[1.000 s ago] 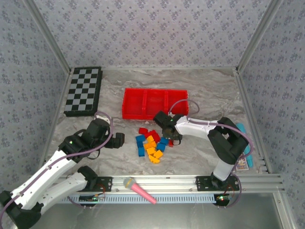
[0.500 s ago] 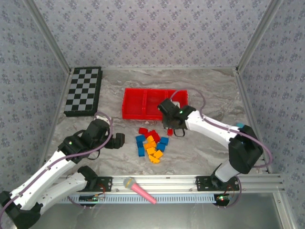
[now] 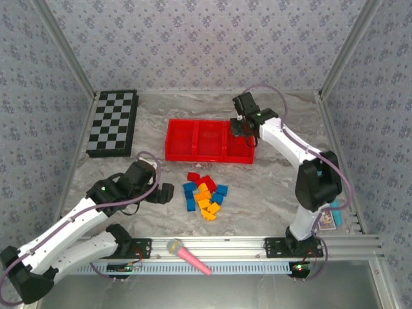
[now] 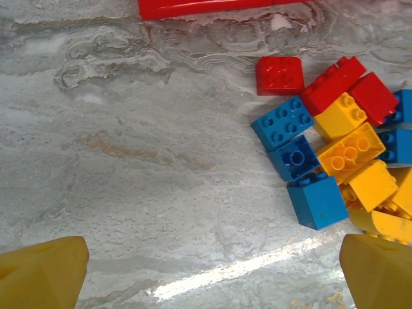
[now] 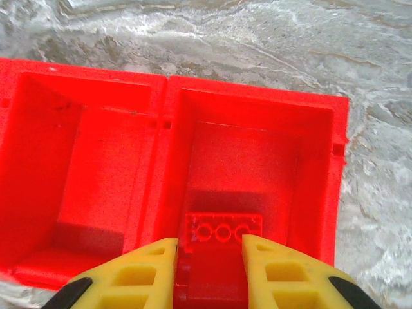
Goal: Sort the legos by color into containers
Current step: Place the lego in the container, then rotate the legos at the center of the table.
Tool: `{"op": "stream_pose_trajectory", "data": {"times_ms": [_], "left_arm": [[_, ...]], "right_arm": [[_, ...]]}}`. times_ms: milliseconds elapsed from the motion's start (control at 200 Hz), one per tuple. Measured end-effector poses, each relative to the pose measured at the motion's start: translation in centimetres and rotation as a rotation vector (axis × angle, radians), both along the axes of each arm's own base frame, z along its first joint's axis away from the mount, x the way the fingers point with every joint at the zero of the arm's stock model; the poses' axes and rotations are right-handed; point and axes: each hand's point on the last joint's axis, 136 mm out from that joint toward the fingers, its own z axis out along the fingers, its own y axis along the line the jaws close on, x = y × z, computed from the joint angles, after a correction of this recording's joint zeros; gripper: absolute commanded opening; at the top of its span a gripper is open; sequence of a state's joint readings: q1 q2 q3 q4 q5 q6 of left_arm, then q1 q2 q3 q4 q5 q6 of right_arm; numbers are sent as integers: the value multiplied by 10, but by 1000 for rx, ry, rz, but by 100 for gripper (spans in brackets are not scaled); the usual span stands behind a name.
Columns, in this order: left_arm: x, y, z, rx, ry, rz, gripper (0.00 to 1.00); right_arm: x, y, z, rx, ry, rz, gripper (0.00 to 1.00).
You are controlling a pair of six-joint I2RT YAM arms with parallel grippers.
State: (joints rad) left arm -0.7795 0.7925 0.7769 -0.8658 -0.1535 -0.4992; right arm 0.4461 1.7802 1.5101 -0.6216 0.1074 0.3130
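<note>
Top view: the red tray (image 3: pixel 193 156) lies at 12 o'clock of the lego pile (image 3: pixel 205 192) on the marbled surface (image 3: pixel 277 187).

The right tool (image 3: pixel 242 129) hangs over the tray's 3 o'clock end compartment. In its wrist view, its yellow fingers (image 5: pixel 138 270) pinch a red brick (image 5: pixel 223 230) above that compartment's floor, hollow underside facing the camera. Whether the brick touches the floor cannot be told.

The left tool (image 3: pixel 165 192) hangs at 9 o'clock of the pile, apart from it, fingers spread wide. In its wrist view, the red, blue and orange-yellow bricks are bunched at 3 o'clock, most touching.

The checkerboard (image 3: pixel 114 122) is at 9 o'clock of the tray, well apart.
</note>
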Motion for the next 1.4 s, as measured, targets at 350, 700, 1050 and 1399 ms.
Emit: {"op": "stream_pose_trajectory", "data": {"times_ms": [350, 700, 1050, 1399], "left_arm": [[-7, -11, 7, -36, -20, -44, 100], [-6, -28, 0, -84, -25, -79, 100], [-10, -65, -27, 14, 67, -136, 100], [3, -140, -34, 62, 101, -199, 94]], "right_arm": [[42, -7, -37, -14, 66, 27, 21], [39, -5, -36, -25, 69, 35, 69], [-36, -35, 14, 2, 3, 2, 84], [-131, -85, 3, 76, 20, -97, 87]]}}
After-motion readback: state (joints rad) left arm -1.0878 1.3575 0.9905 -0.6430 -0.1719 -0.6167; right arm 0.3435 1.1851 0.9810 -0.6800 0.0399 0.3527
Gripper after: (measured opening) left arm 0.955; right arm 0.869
